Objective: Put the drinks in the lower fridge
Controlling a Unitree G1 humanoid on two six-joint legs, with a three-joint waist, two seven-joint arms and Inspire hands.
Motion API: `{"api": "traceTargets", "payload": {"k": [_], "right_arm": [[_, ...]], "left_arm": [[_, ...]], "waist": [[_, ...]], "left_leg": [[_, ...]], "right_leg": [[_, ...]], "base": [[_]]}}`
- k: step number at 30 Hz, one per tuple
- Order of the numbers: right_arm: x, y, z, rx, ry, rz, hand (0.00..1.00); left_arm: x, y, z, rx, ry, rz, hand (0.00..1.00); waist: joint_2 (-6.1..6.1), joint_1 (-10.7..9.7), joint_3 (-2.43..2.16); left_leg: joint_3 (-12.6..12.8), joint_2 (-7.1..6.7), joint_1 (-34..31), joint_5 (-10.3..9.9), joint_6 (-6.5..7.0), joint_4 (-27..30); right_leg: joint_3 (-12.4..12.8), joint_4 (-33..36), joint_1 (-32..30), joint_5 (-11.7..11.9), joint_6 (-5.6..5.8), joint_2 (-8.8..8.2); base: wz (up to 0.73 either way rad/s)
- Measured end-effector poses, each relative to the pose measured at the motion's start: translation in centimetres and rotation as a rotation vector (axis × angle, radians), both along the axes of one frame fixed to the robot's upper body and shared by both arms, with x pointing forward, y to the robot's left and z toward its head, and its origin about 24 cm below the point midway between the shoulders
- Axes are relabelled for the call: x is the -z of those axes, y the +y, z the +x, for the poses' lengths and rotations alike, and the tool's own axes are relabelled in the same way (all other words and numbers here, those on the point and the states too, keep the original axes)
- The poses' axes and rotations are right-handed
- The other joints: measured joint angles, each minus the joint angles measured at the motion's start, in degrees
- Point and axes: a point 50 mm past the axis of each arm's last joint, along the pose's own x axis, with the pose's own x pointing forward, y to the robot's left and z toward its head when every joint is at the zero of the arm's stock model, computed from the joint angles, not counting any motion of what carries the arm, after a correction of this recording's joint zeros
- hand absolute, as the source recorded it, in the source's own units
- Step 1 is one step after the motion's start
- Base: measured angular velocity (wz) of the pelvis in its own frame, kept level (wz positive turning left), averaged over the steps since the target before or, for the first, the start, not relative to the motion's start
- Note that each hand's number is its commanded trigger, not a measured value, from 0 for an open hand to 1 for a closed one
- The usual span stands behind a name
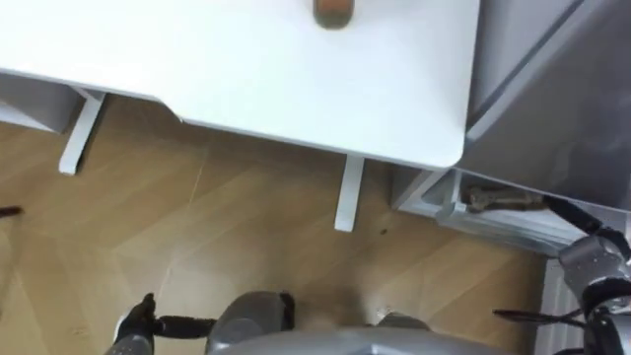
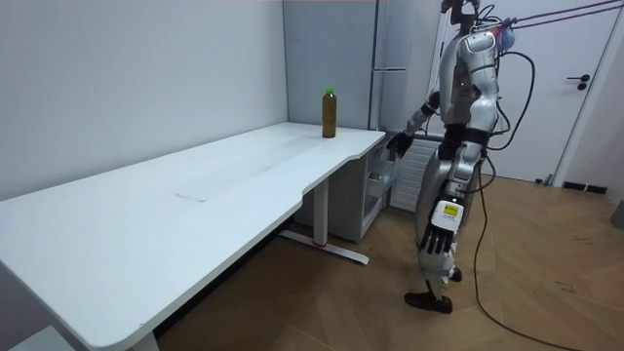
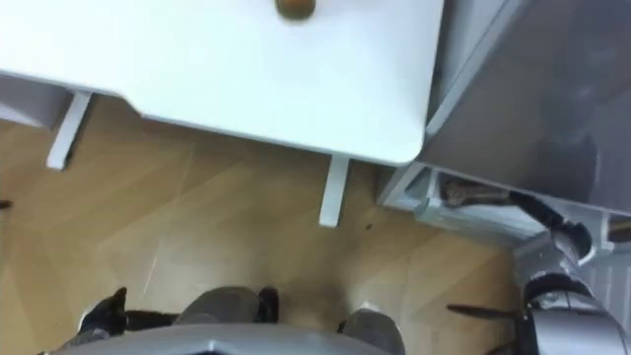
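**A:** Bottle (image 2: 330, 113): is it in either hand's fingers?

**B:** No. The right hand (image 2: 398, 143) is held forward, up at the top edge of the fridge's (image 1: 552, 108) open lower door. Its fingers are dark against the door and partly hidden. They are released, but I cannot tell whether they touch the edge.

**A:** And the other?

**B:** The left hand (image 1: 133, 323) hangs low at the robot's side, above the floor (image 1: 246, 227). Its fingers are relaxed and loosely bent, grasping nothing.

**A:** So where does the bottle stand?

**B:** Upright on the white surface (image 2: 224, 175), near its far edge, at the end next to the fridge. It is brown with a green cap. In the eye views it sits at the very top, well apart from both hands. It is ahead and to the left of the right hand, with the surface's rounded corner between them.

**A:** What is just beside the right hand?

**B:** A white door shelf (image 1: 503, 225), seen from above. A brownish thing (image 1: 503, 200) lies along it, and I cannot tell what that is.

**A:** And the robot?

**B:** It stands on the wooden floor at the surface's end, facing the fridge and that corner, one foot behind the other.
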Motion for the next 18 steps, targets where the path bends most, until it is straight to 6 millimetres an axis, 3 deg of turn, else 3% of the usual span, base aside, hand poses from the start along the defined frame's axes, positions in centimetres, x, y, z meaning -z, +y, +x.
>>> {"api": "traceTargets", "payload": {"k": [4,8,12,18], "right_arm": [[0.7,0.3,-1.5,-0.163,0.083,-0.055,0.0],[2.0,1.8,-3.7,-0.351,0.17,-0.056,0.0],[4.0,4.3,-7.1,-0.488,0.283,0.003,0.0],[5.7,6.8,-10.3,-0.635,0.407,0.109,0.0]], "left_arm": [[-0.1,0.3,-0.7,-0.029,0.004,0.003,0.0],[0.0,0.0,-0.6,-0.053,-0.023,-0.006,0.0],[0.1,0.0,-2.6,-0.089,0.016,0.009,0.0],[0.4,-1.0,-4.9,-0.092,0.087,0.004,0.0]], "waist": [[-0.34,-1.57,0.05],[0.51,-1.63,0.3],[0.89,-1.63,0.28],[0.95,-1.44,0.28]], "left_leg": [[-0.08,0.33,3.77,-0.03,-0.03,-1.63],[-0.17,0.45,5.31,-0.34,-0.35,-2.57],[-0.37,0.31,6.38,-0.38,-0.23,-3.22],[-0.7,0.19,6.47,0.18,0.12,-3.36]], "right_leg": [[-1.3,-4.31,5.22,1.68,0.05,0.75],[-1.48,-5.12,6.68,2.27,0.23,0.98],[-1.19,-6.31,7.89,2.54,0.49,1.03],[-1.16,-8.01,8.74,3.52,0.73,1.2]], "base": [[0.04],[-0.01],[-0.01],[0.0]]}}
